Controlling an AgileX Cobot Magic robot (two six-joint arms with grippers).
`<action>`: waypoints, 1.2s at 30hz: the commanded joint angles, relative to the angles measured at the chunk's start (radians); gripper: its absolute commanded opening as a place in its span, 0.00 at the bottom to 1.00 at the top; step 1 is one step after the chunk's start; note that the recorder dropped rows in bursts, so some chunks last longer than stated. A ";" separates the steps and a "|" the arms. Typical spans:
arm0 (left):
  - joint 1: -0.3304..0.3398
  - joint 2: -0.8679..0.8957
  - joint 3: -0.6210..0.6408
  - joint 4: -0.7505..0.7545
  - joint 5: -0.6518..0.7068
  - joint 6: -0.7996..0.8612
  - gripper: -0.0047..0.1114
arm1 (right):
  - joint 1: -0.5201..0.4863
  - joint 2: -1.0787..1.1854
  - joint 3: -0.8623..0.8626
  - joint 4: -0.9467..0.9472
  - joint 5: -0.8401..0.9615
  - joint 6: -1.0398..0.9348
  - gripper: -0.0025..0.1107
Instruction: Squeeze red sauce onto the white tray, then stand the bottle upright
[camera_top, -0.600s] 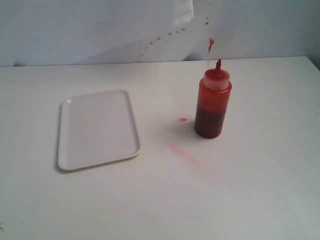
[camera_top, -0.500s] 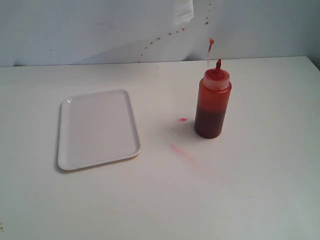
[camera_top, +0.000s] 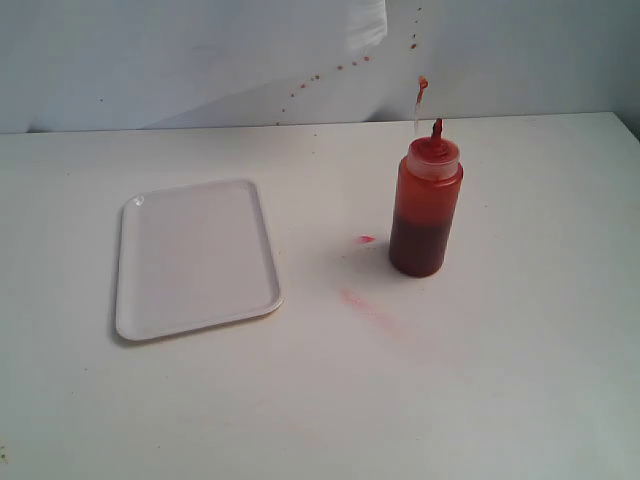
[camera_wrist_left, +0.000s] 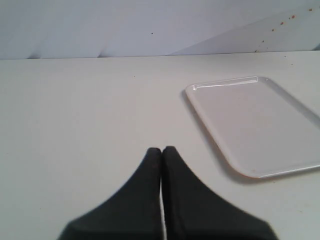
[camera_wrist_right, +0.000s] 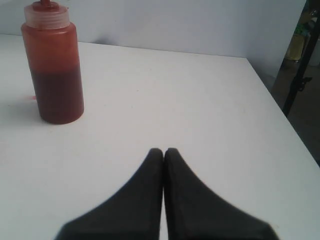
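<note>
Exterior view has the bottle (camera_top: 425, 215) upright on the tabletop (camera_top: 500, 380), well right of the bare tray (camera_top: 190, 255), left fingers (camera_wrist_left: 147, 180) and right fingers (camera_wrist_right: 145, 185) clenched empty; it looks part-full, soft-walled, maybe slick, so grip mid-body gently.

The picture edge is cutting off one end of the white tray (camera_wrist_left: 250, 120) in the left wrist view and the nozzle tip of the bottle (camera_wrist_right: 54, 70) in the right wrist view. A red spot (camera_top: 366, 239) just left of the bottle is showing too small to identify.
</note>
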 joint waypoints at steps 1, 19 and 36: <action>-0.005 -0.004 0.005 0.003 -0.006 0.000 0.04 | -0.008 -0.007 0.004 0.006 -0.006 -0.003 0.02; -0.005 -0.004 0.005 -0.231 -0.732 -0.234 0.04 | -0.008 -0.007 0.004 0.006 -0.006 -0.003 0.02; -0.005 0.570 -0.221 0.252 -1.201 -0.643 0.04 | -0.008 -0.007 0.004 0.006 -0.006 -0.003 0.02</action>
